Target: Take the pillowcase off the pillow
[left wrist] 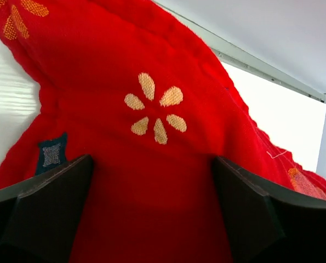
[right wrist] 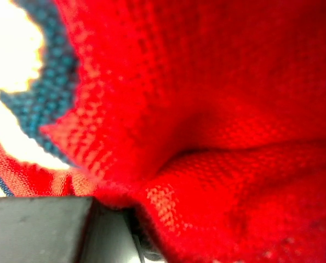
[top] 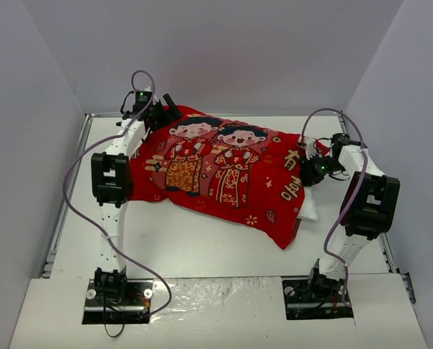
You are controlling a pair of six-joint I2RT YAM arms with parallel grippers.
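Note:
The red pillowcase (top: 223,174), printed with two cartoon figures, lies spread across the table. The white pillow (top: 308,208) peeks out at its right end. My left gripper (top: 164,111) is at the far left corner. In the left wrist view its jaws (left wrist: 152,162) stand wide open, with a red flower-printed corner (left wrist: 152,82) between the fingers and untouched by them. My right gripper (top: 309,154) sits at the right edge, shut on bunched red fabric (right wrist: 206,109). One dark finger (right wrist: 39,230) shows; the other is hidden by cloth.
White enclosure walls stand close round the white table (top: 201,247). A metal rail (top: 62,218) runs along the left edge, and another (left wrist: 261,64) along the back. Purple cables loop from both arms.

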